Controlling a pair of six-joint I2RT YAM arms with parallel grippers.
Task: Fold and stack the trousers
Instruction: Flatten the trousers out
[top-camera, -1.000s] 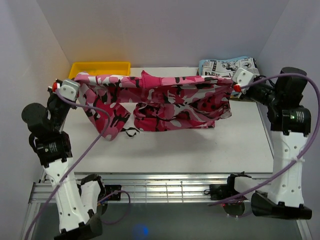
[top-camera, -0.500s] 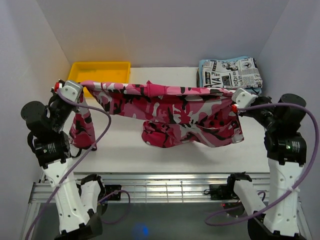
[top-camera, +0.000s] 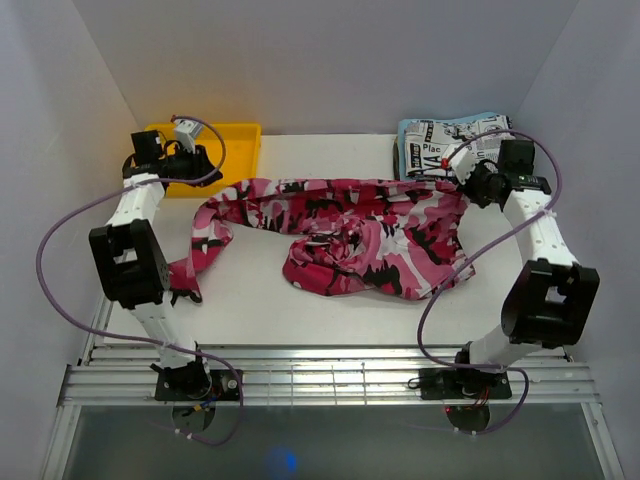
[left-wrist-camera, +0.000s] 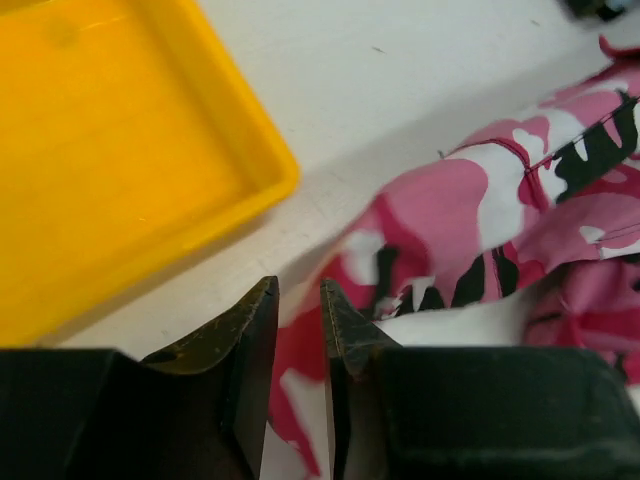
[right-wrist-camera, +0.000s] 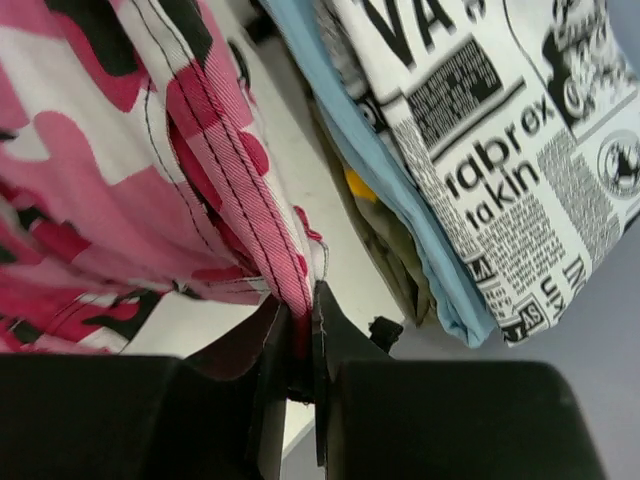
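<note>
near: rigid yellow plastic tray (top-camera: 240, 160), folded newspaper-print garment (top-camera: 470, 135) over light blue cloth (right-wrist-camera: 395, 190) | soft pink camouflage trousers (top-camera: 350, 235) rumpled across white table (top-camera: 300, 310) | left gripper (left-wrist-camera: 297, 290) parted, empty | right gripper (right-wrist-camera: 300, 310) pinches their stitched seam

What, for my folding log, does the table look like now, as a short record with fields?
trousers: crumpled, unfolded, lying across the table
left gripper: jaws slightly apart, holding nothing, between yellow tray and trousers
right gripper: shut on a trousers seam, beside the newspaper-print garment
newspaper-print garment: folded, far right, on light blue cloth
</note>
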